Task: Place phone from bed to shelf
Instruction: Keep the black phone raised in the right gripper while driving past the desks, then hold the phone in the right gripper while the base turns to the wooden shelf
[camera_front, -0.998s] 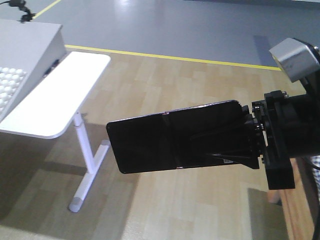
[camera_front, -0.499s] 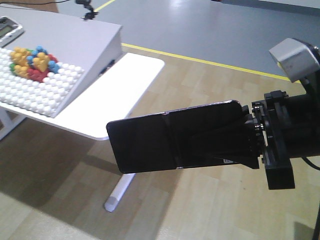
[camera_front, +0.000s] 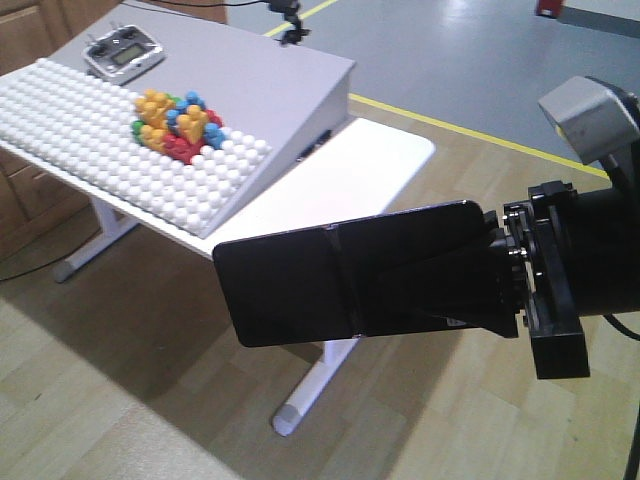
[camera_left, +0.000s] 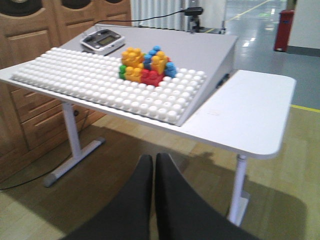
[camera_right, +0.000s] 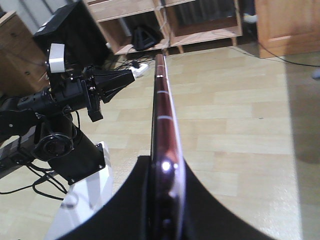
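The phone, a glossy black slab with a faint seam, hangs level in mid-air in the front view. My right gripper is shut on its right end. The right wrist view shows the phone edge-on with its pinkish rim, both fingers pressed against its sides. The light-wood shelf stands at the far wall beyond the phone's tip. My left gripper is shut with nothing in it, and it also shows as my left gripper left of the phone. The bed is out of view.
A white-topped table on white legs stands to the left, carrying a slanted white studded board with coloured blocks and a grey remote. Brown cabinets lie behind it. A yellow line crosses the floor.
The table and studded board have slid rightward and closer across the front view, so the base is turning. The phone stays in the right gripper at the same spot.
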